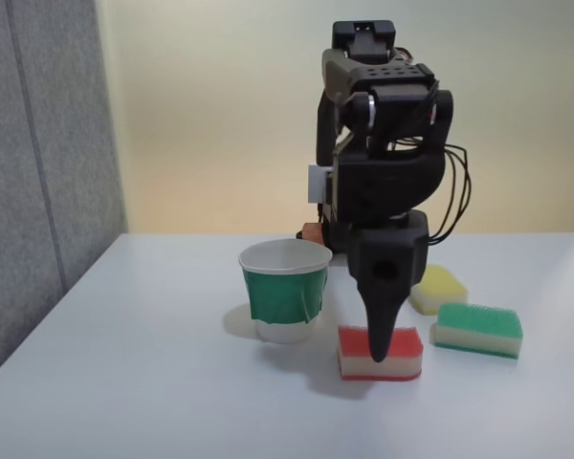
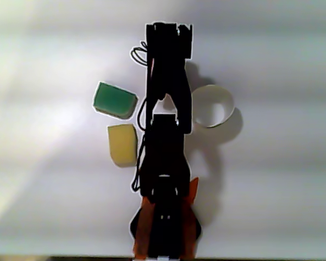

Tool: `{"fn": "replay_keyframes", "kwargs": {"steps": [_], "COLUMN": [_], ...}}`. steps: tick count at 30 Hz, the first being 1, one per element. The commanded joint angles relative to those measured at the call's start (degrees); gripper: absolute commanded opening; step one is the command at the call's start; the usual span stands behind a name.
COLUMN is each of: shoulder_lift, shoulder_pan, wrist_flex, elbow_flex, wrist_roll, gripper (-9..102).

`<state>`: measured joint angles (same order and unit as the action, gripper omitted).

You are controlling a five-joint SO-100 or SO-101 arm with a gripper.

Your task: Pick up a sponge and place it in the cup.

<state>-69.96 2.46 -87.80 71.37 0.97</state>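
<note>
In the fixed view, the sponge (image 1: pixel 402 352) lies flat on the white worktop (image 1: pixel 124 382), red scouring face up, just right of the cup (image 1: pixel 285 292) and nearer the camera than it. The cup stands upright, mouth open, apart from the sponge.

The black arm reaches down from the far side of the worktop. The pincer (image 1: pixel 379 354) points straight down in front of the sponge's middle, tip level with the sponge body. Whether its fingers are apart, together or clamped on the sponge cannot be determined.

A green-topped sponge (image 1: pixel 478 330) lies right of the red one, not touching it. A yellow sponge (image 1: pixel 438 288) lies farther back, between the arm and the green-topped one.

In the other view, the arm (image 2: pixel 165 136) covers the centre of the worktop, with the cup (image 2: pixel 213 106) on its right.
</note>
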Motion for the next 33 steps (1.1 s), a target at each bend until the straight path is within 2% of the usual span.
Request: {"fn": "replay_keyframes", "kwargs": {"steps": [1, 15, 20, 28, 33], "shoulder_lift": [-4.04, 0.62, -1.05, -4.66, -10.20], "shoulder_pan": [0.97, 0.00, -0.09, 0.09, 0.35], "wrist_flex": [-0.44, 4.57, 6.50, 7.65, 1.85], "elbow_flex": [-0.26, 0.53, 4.22, 7.38, 4.04], "wrist_roll": [0.00, 0.62, 2.55, 3.60, 3.69], "gripper": [31, 26, 0, 0, 0]}}
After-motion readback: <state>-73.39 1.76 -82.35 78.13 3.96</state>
